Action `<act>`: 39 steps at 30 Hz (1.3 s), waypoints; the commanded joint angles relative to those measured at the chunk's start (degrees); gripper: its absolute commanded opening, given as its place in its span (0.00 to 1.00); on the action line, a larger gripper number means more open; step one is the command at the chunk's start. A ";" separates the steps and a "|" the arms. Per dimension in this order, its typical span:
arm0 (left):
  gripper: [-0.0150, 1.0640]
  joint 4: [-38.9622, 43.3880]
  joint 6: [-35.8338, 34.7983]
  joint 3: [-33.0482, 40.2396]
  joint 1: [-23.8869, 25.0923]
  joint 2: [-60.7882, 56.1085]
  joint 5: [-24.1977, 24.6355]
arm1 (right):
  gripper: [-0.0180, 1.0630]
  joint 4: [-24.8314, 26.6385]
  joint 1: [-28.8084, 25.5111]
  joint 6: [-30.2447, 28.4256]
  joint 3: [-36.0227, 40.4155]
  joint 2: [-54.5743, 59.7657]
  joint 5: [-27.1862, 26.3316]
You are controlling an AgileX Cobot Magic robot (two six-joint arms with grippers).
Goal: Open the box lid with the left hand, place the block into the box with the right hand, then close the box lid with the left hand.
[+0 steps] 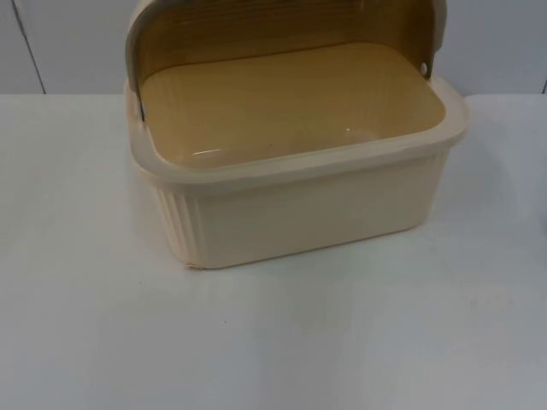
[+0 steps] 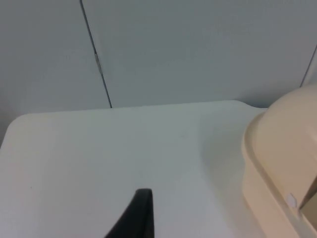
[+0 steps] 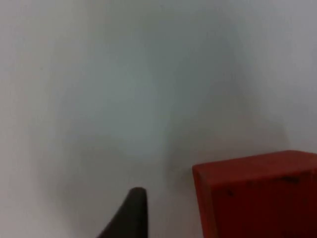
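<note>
**Operator:** What do you have in front of you, and what is around it?

**Describer:** You are looking down on one cream plastic box [image 1: 308, 213] with ribbed walls, standing on the white table [image 1: 85, 325] toward its far side, close to the grey partition wall [image 1: 68, 43]. Its one lid [image 1: 282, 21], cream and opaque with a tan-looking inside, is swung up and back over the far edge, so the box stands open. The inside shows a smooth tan floor with nothing lying on it.

**Operator:** Where is the block?

**Describer:** You have one red block [image 3: 257, 196], seen from the right wrist camera. It rests on the white table surface, just beside the right gripper's [image 3: 130, 213] dark fingertip, with a gap between the two. Only one fingertip of that gripper is visible, so you cannot tell how wide it is spread, and it is not touching the block.

**Operator:** And the left side?

**Describer:** From the left wrist camera you see the left gripper [image 2: 136, 215] above bare table, with the box's rounded cream end off to one side and well apart from it. The partition wall, with one dark vertical seam, stands behind the table's edge. Again a single fingertip shows, so its opening cannot be told, and nothing is seen in its grasp.

**Operator:** Anything blocking the way?

**Describer:** Between each fingertip and its nearest object you see plain table.
</note>
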 commanded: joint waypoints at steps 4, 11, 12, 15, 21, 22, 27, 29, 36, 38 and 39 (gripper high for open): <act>0.95 0.18 -0.24 0.10 0.20 -0.29 -0.39 | 0.46 -0.27 -0.24 1.09 -0.26 0.05 2.36; 0.95 0.30 -0.11 0.10 0.20 -0.29 -0.37 | 0.02 -0.36 -0.24 2.57 -0.26 -0.09 5.58; 0.95 0.30 -0.11 0.10 0.20 -0.29 -0.37 | 0.02 -0.36 -0.24 2.57 -0.26 -0.37 5.98; 0.95 0.29 -0.11 0.10 0.20 -0.29 -0.48 | 0.02 -0.36 -0.24 2.57 -0.26 -1.21 6.07; 0.95 0.29 -0.11 0.10 0.20 -0.29 -0.48 | 0.02 -0.76 -0.24 2.43 -4.75 -4.43 8.55; 0.95 0.29 -0.11 0.10 0.20 -0.29 -0.48 | 0.02 -0.76 -0.24 2.17 -6.21 -5.08 9.37; 0.95 0.02 -0.11 0.10 0.20 -0.29 -0.42 | 0.02 -0.53 -0.24 -1.95 -15.21 -7.50 13.32; 0.95 0.02 -0.11 0.10 0.20 -0.29 -0.42 | 0.02 -0.36 -0.24 -3.55 -20.51 -8.40 15.16; 0.95 0.02 -0.11 0.10 0.20 -0.29 -0.42 | 0.02 3.78 -0.14 -5.09 -33.63 -11.18 17.08; 0.95 0.02 -0.11 0.10 0.20 -0.29 -0.42 | 0.02 4.57 -0.03 -5.09 -35.22 -11.82 17.08; 0.95 0.02 -0.11 0.10 0.20 -0.29 -0.42 | 0.02 4.85 0.38 -5.09 -36.45 -12.42 17.08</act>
